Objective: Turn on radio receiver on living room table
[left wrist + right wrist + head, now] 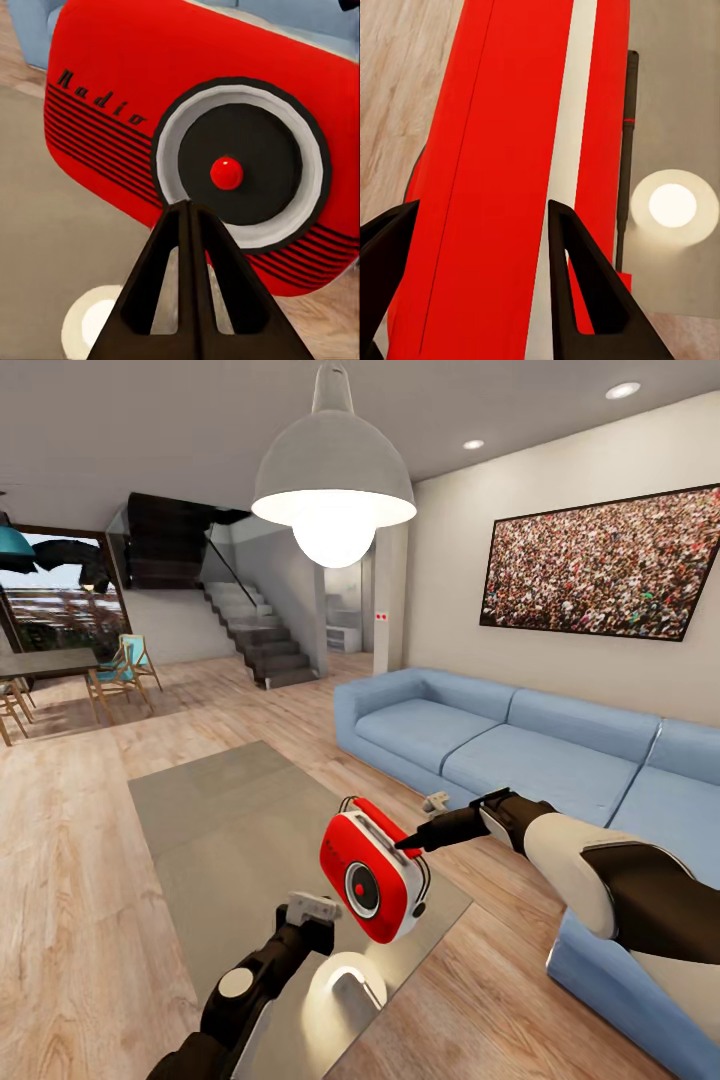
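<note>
Above the table (200, 810), the right gripper (408, 847) pinches the lifted radio receiver (372, 872) while the left gripper (188, 214), fingers pressed together, nears its dial, unpressed.

The radio receiver (202, 142) carries the black script word "Radio" on its red face.
</note>
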{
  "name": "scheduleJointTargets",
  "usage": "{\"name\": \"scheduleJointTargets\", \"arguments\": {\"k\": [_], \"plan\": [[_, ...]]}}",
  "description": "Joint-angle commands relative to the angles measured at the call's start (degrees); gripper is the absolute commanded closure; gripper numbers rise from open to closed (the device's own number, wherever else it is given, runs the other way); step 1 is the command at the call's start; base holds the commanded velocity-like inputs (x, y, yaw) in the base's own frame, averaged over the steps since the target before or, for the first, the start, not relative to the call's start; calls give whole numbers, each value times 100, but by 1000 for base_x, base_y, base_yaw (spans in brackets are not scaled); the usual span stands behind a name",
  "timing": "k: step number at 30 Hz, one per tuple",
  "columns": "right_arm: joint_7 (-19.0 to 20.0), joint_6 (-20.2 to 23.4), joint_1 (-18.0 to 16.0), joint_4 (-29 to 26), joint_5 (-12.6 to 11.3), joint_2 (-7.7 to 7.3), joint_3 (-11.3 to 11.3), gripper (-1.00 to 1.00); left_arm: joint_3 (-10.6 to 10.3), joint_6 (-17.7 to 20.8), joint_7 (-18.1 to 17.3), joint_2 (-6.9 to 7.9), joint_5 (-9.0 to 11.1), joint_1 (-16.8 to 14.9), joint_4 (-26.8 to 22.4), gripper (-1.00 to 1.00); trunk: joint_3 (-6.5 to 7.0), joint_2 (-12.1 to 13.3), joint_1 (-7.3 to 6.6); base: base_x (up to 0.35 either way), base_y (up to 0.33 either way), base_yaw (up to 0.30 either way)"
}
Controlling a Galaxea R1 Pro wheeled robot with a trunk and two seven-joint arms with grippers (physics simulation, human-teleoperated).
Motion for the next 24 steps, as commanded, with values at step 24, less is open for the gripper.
{"name": "scheduleJointTargets", "arguments": {"k": [24], "plan": [[4, 2, -1, -6, -15, 16, -105, 100, 308, 205, -501, -187, -74, -767, 1066, 100, 0, 0, 0, 0, 0, 0]]}}
